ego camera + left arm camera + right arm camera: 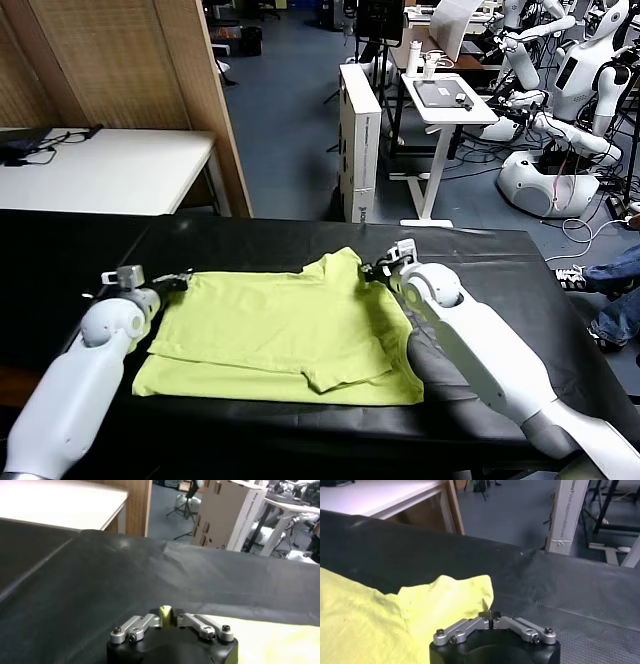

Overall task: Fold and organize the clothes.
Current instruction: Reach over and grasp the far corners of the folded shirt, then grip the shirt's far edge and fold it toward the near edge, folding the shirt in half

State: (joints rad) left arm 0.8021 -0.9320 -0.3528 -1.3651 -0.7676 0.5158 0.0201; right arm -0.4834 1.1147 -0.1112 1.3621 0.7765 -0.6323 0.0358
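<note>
The lime yellow-green T-shirt (280, 330) lies on the black table (500, 260), its lower part folded up over itself and one sleeve at the far side. My left gripper (183, 281) is at the shirt's far left corner, shut on a pinch of fabric that shows between the fingers in the left wrist view (165, 612). My right gripper (375, 268) is at the shirt's far right edge by the sleeve, shut on a thin edge of cloth (489, 614). The shirt also shows in the left wrist view (270, 640) and in the right wrist view (370, 620).
A white table (100, 170) stands at the back left in front of a wooden partition (200, 80). A tall white cardboard box (358, 140) and a white stand desk (445, 100) stand beyond the table's far edge. Other robots (560, 150) and a person's legs (615, 290) are at the right.
</note>
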